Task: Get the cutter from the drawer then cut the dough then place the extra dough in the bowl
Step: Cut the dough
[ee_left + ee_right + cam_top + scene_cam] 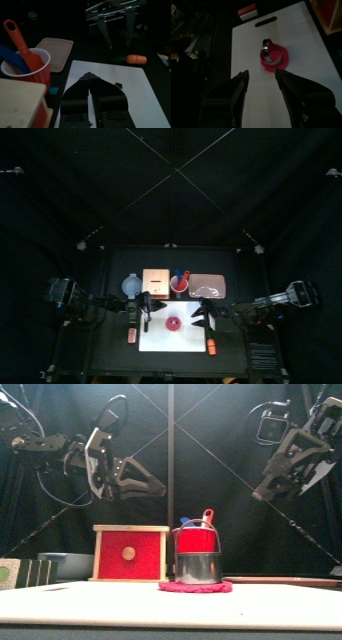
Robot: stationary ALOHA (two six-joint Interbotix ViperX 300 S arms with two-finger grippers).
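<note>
Cutter stands on the pink dough, mid-board on the worktop. The 2 claws hang above the board, clear of both: left claw pressed together, right claw spread. Behind the board stand bowl, box, red cup and pink tray. An orange toy lies at the board's right edge.

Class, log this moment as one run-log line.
round metal cutter: resting on flat pink dough, white cutting board | left pincer: shut, raised | right pincer: open, raised over board
</note>
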